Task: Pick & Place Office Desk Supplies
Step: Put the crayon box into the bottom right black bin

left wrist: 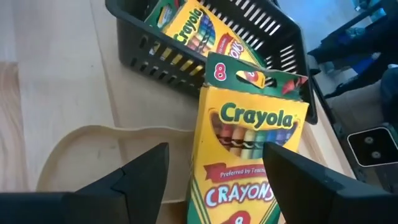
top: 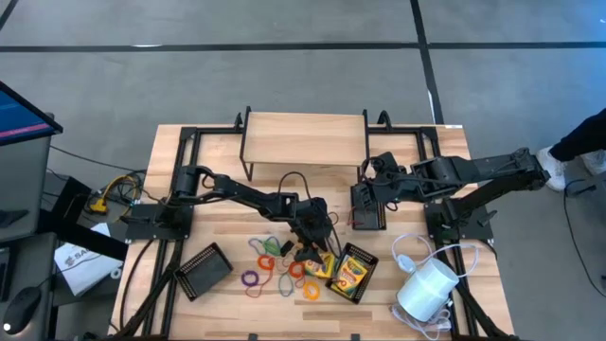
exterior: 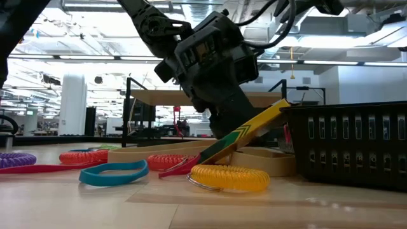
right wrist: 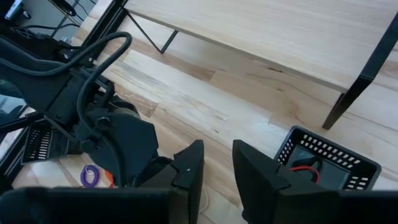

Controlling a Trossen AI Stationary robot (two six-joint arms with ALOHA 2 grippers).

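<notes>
A yellow-and-green crayon box [left wrist: 249, 143] [top: 318, 262] stands tilted. Its upper end leans on the rim of a black mesh tray [left wrist: 186, 68] [top: 371, 258], and its lower end is on the table [exterior: 213, 152]. A second crayon box [left wrist: 193, 28] lies inside that tray. My left gripper [left wrist: 216, 152] [top: 312, 237] is open, with one finger on each side of the tilted box. Coloured elastic loops [top: 270, 265] [exterior: 229, 178] lie on the table beside it. My right gripper [right wrist: 217, 162] [top: 363, 197] hovers by another black tray [right wrist: 311, 134], open by a narrow gap and holding nothing. My left gripper comes at the tilted crayon box from above, slanting, and straddles its lower half. One finger [left wrist: 298, 180] overlaps the box's edge, while a gap shows at the other finger [left wrist: 140, 180]. I cannot tell whether either finger touches the box.
A third black mesh tray [top: 204, 270] sits at the table's near left. A white cylinder with a white cord [top: 426, 289] lies near right. A wooden shelf [top: 303, 137] stands at the far side. A tan band loop stands on its edge by the box. A person's shoe [top: 554, 169] is beyond the right edge.
</notes>
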